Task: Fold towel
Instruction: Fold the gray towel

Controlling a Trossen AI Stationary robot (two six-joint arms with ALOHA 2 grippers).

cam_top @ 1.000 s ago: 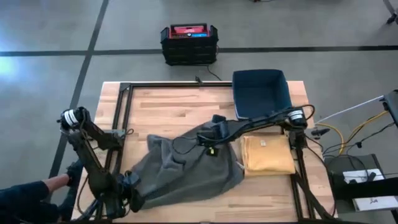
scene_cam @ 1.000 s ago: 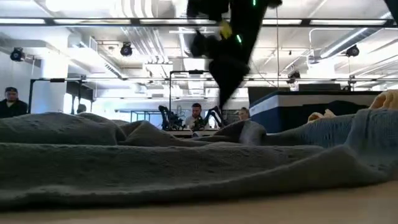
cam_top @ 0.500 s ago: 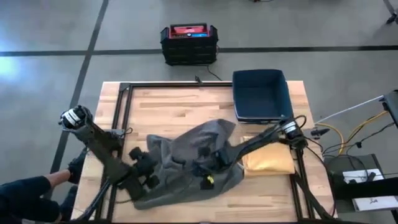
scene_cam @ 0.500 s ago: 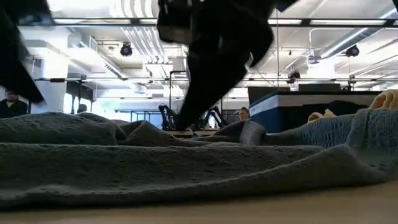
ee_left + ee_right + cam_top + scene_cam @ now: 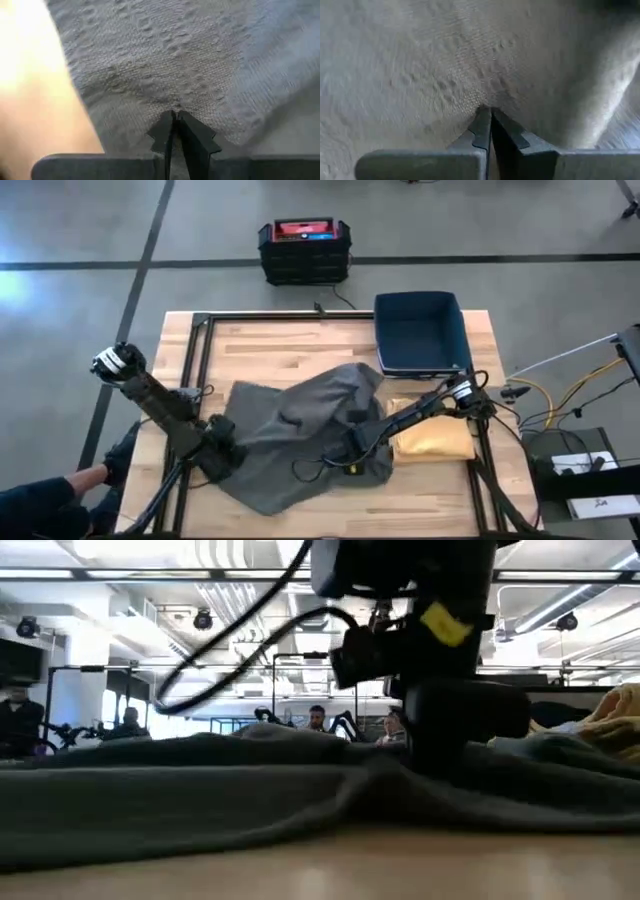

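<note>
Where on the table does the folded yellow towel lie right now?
In the high view, the yellow towel lies near the table's right edge, just below the blue bin and beside the grey towel.

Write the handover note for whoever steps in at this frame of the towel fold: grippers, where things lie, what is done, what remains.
Left gripper: shut on the grey towel, at its left edge near the table's front-left.
Right gripper: shut on the same towel, at its front-right part, beside the folded yellow cloth.
Towel: rumpled mid-table, not flat, no clean fold visible.
Blue bin sits at the back right.
Done: both pinches made.
Left: spread the towel, fold it, release.
</note>
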